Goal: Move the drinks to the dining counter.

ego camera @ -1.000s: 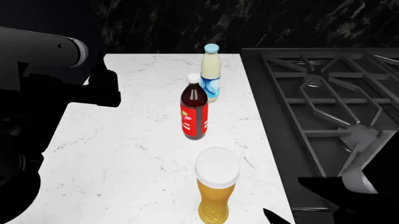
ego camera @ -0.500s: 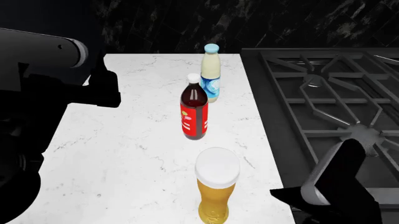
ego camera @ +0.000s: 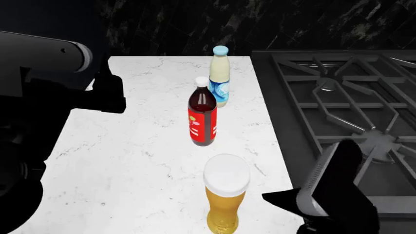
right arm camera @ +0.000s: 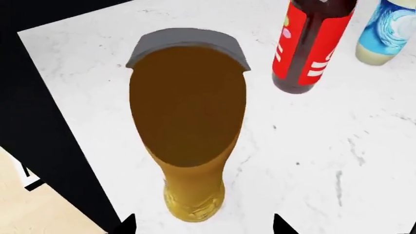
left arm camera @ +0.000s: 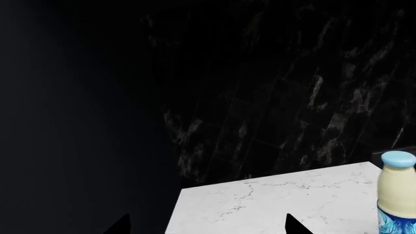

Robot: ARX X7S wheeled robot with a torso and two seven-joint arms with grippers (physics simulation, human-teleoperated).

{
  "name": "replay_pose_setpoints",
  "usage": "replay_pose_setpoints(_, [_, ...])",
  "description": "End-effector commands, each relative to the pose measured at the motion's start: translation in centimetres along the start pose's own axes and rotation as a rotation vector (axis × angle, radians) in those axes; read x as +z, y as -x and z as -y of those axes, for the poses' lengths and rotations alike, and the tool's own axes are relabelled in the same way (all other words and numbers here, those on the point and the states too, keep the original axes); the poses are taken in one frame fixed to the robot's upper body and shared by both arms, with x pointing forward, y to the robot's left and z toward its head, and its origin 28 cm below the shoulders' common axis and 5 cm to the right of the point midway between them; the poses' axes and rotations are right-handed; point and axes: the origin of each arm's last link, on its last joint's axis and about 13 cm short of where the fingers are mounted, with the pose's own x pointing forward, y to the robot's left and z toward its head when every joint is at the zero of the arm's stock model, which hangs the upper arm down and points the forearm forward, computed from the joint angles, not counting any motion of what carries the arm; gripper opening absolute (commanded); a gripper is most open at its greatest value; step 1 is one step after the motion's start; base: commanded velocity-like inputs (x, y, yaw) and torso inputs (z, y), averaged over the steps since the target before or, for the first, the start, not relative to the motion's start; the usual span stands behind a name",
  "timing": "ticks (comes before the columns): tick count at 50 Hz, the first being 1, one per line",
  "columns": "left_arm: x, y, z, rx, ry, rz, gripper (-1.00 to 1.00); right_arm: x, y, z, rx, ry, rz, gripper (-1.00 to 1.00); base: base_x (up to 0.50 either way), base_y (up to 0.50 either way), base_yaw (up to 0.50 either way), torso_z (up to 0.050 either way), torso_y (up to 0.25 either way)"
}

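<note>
Three drinks stand in a row on a narrow white marble top (ego camera: 143, 146). The beer glass (ego camera: 225, 195) with white foam is nearest, the cola bottle (ego camera: 202, 114) with red label is behind it, and the cream bottle (ego camera: 220, 78) with blue cap is farthest. My right gripper (ego camera: 286, 207) is open, just right of the beer glass; in the right wrist view the beer glass (right arm camera: 188, 131) fills the middle ahead of the open fingertips (right arm camera: 126, 225). My left gripper (ego camera: 107, 90) hovers at the top's left edge, open, with the cream bottle (left arm camera: 396, 190) off to one side. The dining counter is out of view.
A black gas hob (ego camera: 344, 107) with grey grates lies right of the marble top. A dark marbled wall (ego camera: 227, 24) stands behind. In the right wrist view the cola bottle (right arm camera: 312, 48) and cream bottle (right arm camera: 390, 34) stand beyond the glass.
My right arm has swung left in the head view, bringing the gripper close to the beer glass. The left arm and the drinks have not moved.
</note>
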Motion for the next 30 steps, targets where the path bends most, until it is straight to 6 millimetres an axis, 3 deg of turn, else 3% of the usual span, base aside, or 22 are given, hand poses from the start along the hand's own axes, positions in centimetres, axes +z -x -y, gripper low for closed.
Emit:
replay_pose_setpoints(1, [-0.1,0.0,0.0,-0.002,0.002,-0.001,1.00,0.7,-0.8,0.2,0.021,0.007,0.050,1.00,0.00,0.00,0.00,0.000,0.000])
replay_pose_setpoints(30, [-0.3,-0.1,0.1,-0.004,0.000,-0.004,1.00,0.1,-3.8,1.4,0.063,-0.139,0.041,1.00,0.00,0.00,0.00,0.000,0.000])
